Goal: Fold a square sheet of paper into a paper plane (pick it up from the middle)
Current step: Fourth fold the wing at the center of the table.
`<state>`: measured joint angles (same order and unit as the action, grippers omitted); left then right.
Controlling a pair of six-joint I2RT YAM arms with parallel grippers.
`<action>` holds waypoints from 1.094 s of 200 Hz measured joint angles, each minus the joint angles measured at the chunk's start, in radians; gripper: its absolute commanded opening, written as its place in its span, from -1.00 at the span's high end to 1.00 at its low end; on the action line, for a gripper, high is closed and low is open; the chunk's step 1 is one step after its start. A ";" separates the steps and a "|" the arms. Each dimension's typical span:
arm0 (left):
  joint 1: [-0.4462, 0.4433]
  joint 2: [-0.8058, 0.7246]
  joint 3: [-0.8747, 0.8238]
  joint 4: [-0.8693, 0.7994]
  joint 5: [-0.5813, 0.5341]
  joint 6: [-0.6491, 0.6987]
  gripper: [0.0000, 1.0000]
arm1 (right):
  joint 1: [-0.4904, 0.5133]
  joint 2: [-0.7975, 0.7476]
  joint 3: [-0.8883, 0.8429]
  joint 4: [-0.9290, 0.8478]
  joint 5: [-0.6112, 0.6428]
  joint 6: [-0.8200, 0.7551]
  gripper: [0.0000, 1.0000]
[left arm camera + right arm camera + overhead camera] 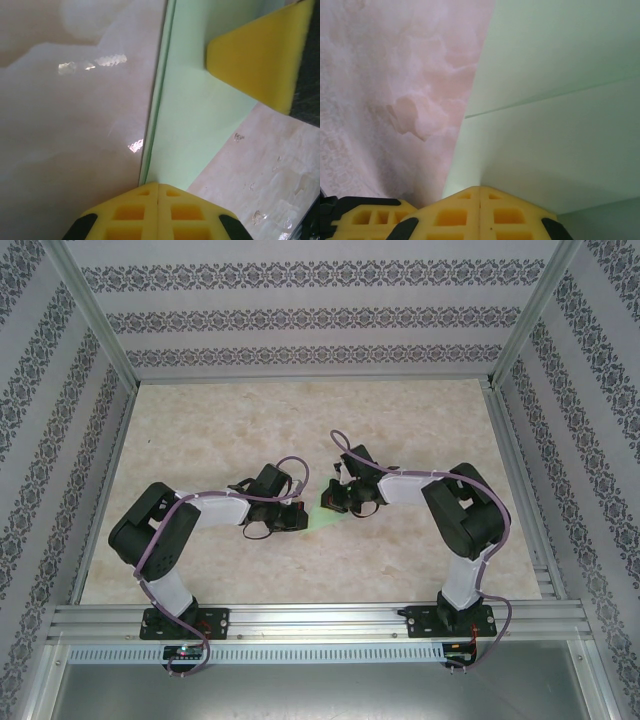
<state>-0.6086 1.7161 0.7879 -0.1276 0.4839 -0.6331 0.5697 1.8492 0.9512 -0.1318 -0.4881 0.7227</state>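
Left arm (170, 530) reaches in over the marbled tabletop (230, 420), elbow out to the left. Left gripper (158, 200): yellow fingers clenched, pads meeting along the centre seam, tips down on the near end of the pale green paper (200, 115). From this angle I cannot tell whether a layer is nipped between the pads or only pressed.

Paper lies flat near the table's middle, between the two grippers, with a long folded edge running away from the left tips.

Right gripper (480, 205): fingers also shut tight, tips touching the paper beside a straight crease. In the left wrist view, one of its yellow fingers rests on the sheet's far part.

Right arm (465, 515) bends in from the right.
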 measured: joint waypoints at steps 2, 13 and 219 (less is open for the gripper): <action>0.000 0.000 0.000 0.000 0.000 0.000 1.00 | 0.000 -0.002 0.000 0.000 0.000 0.000 0.91; 0.000 0.000 0.000 0.000 0.000 0.000 1.00 | 0.003 -0.010 0.000 0.000 0.000 0.000 0.91; 0.000 -0.003 -0.019 0.031 0.000 -0.034 1.00 | 0.100 0.006 -0.031 0.037 -0.005 0.076 1.00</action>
<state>-0.6086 1.7126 0.7685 -0.0967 0.4835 -0.6666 0.6701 1.8553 0.9203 -0.0944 -0.4927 0.7990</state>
